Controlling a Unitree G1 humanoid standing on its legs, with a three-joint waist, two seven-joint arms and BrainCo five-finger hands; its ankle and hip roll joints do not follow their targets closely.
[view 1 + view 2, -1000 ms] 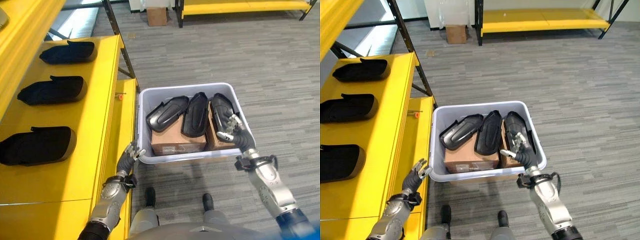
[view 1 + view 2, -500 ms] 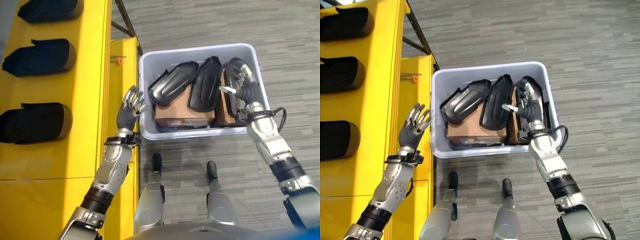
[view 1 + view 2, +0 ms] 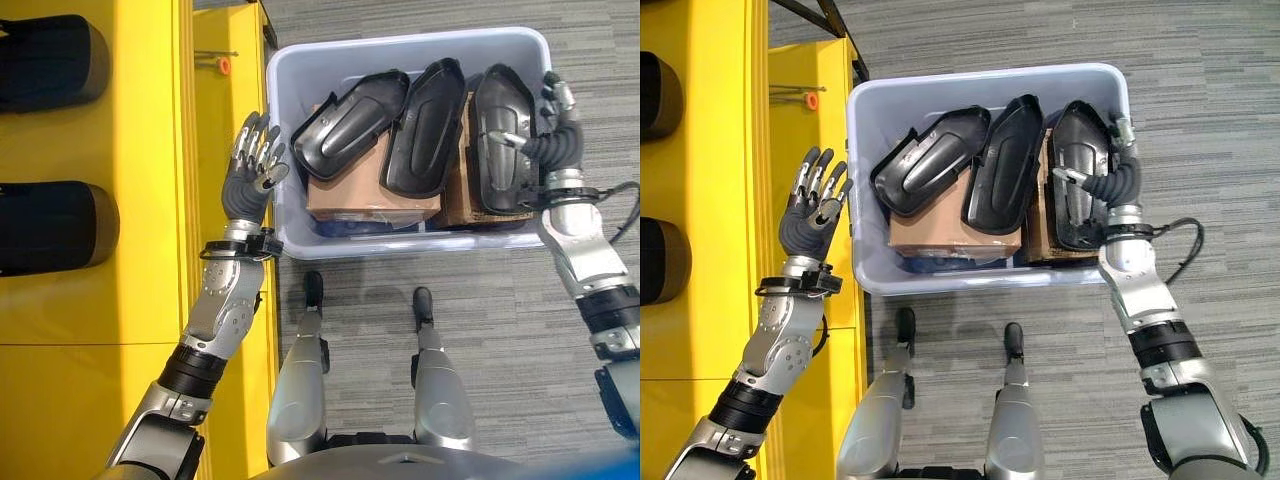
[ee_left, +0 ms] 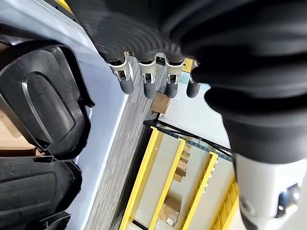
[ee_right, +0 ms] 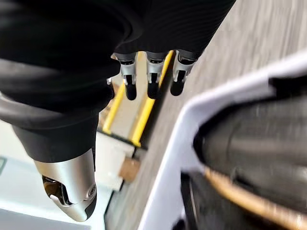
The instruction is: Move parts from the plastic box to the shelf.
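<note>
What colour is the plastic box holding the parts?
Pale lavender-grey plastic box, clearest in the left eye view.

Left hand (image 3: 248, 172) is reaching forward on an extended arm, palm upright, fingers (image 3: 816, 180) straight and slightly spread, thumb apart, holding nothing. Right hand (image 3: 553, 140) is extending forward from a bent wrist, fingers (image 5: 151, 81) straight and relaxed, thumb sticking out sideways, gripping nothing.

Count: 1 plastic box (image 3: 285, 215), 3 black parts in it (image 3: 347, 125) (image 3: 427, 125) (image 3: 503, 135), 2 cardboard boxes beneath (image 3: 370, 203) (image 3: 462, 203), 2 black parts on the yellow shelf (image 3: 45, 60) (image 3: 50, 225)
</note>
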